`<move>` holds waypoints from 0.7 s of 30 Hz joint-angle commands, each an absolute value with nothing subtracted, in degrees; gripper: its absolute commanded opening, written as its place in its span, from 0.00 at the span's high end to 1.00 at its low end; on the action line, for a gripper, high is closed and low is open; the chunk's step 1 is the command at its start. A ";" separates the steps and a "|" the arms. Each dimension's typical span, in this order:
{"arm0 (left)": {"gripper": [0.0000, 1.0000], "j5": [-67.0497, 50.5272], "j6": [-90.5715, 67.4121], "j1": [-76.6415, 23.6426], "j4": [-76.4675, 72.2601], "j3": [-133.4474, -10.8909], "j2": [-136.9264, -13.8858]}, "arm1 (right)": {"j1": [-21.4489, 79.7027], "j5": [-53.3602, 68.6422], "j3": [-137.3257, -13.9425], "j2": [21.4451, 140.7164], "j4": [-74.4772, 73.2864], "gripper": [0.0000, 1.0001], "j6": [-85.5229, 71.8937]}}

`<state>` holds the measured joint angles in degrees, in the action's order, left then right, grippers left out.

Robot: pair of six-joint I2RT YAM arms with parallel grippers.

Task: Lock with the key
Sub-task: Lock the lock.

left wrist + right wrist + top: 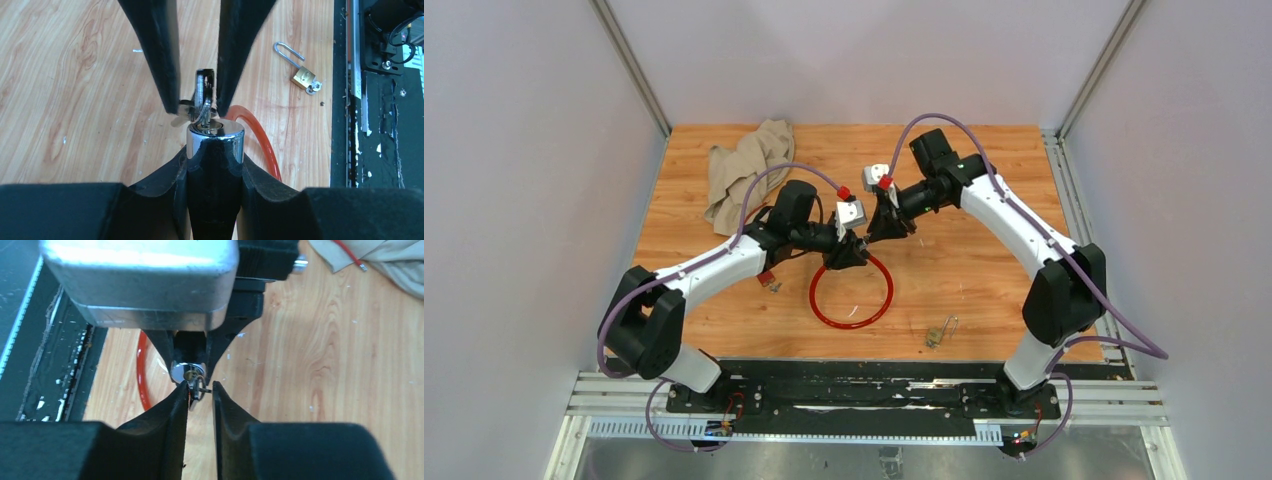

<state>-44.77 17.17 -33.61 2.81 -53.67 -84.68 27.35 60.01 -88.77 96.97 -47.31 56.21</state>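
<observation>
Tiny silver-grey metal key [205, 85] on a small ring, blade pushed into the end face of the chrome lock cylinder [216, 137], head sticking out. Left tool [216, 157] clamped tight on that cylinder. Right tool [200, 390] facing the cylinder's end, fingers narrowly parted on either side of the key's head; impossible to tell whether pinching it. Red cable loop [261, 142] curving away from behind the cylinder. Small brass padlock [303, 77] lying apart from the cylinder, toward the arm bases. Crumpled beige cloth [744, 170] well apart from the cylinder, far left. Light wooden table [984, 270] flecked with white; pale grey walls [514, 150] around.
</observation>
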 commanded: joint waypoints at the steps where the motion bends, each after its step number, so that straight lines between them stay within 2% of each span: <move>1: 1.00 -44.96 17.32 -33.92 2.58 -53.09 -83.08 | 29.34 60.46 -90.73 97.84 -50.52 0.80 56.61; 4: 1.00 -44.65 17.50 -33.94 2.58 -52.91 -83.14 | 29.54 60.75 -91.74 98.44 -51.87 0.82 57.03; 6: 1.00 -44.37 17.61 -33.93 2.58 -52.83 -83.14 | 29.88 60.27 -92.26 98.67 -52.55 0.97 57.28; 7: 1.00 -44.17 17.63 -33.93 2.56 -52.78 -83.14 | 29.95 59.72 -92.47 98.70 -52.71 0.99 57.30; 21: 1.00 -42.52 20.01 -34.14 4.90 -51.68 -82.29 | 30.10 39.85 -97.49 96.23 -58.81 0.99 70.86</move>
